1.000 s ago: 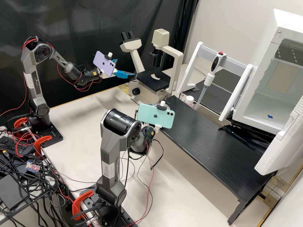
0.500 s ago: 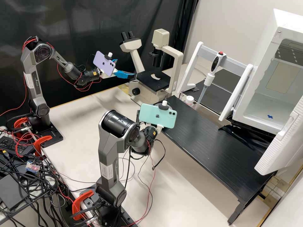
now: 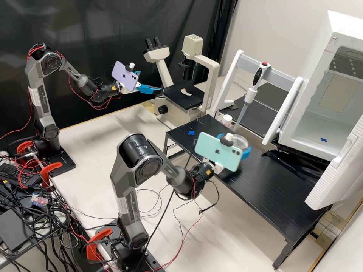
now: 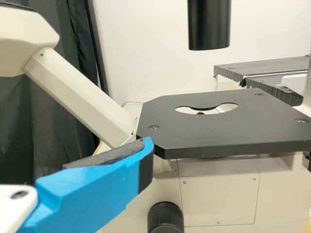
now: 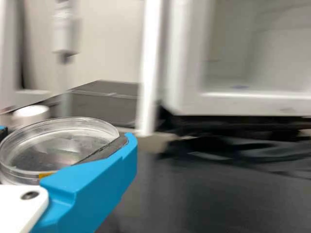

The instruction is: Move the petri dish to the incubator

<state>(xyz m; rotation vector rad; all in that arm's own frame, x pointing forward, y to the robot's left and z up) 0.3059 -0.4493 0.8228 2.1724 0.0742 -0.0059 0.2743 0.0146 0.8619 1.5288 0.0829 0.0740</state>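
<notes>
In the high view my right gripper [image 3: 235,142] is closed around the clear petri dish [image 3: 241,141], above the black raised shelf [image 3: 261,177]; the phone mount partly covers both. The right wrist view shows the gripper [image 5: 65,135] with the round, level dish [image 5: 58,148] between its blue fingers. The white incubator [image 3: 289,138] stands at the right of the high view with its door [image 3: 340,170] swung open. Beside the microscope, my left gripper [image 3: 150,81] is open and holds nothing. In the left wrist view the left gripper [image 4: 68,150] is by the microscope stage [image 4: 228,133].
A white stand [image 3: 239,68] with a pipette [image 3: 251,92] rises between the microscope [image 3: 211,71] and incubator. Near its foot is a white-capped container [image 3: 227,120]. Blue crosses mark the shelf's far end and the incubator floor. Dark cloth [image 3: 287,160] lies under the incubator's front.
My right arm has swung rightward over the shelf toward the incubator, carrying the petri dish and uncovering the shelf's blue cross. My left arm has stayed still.
</notes>
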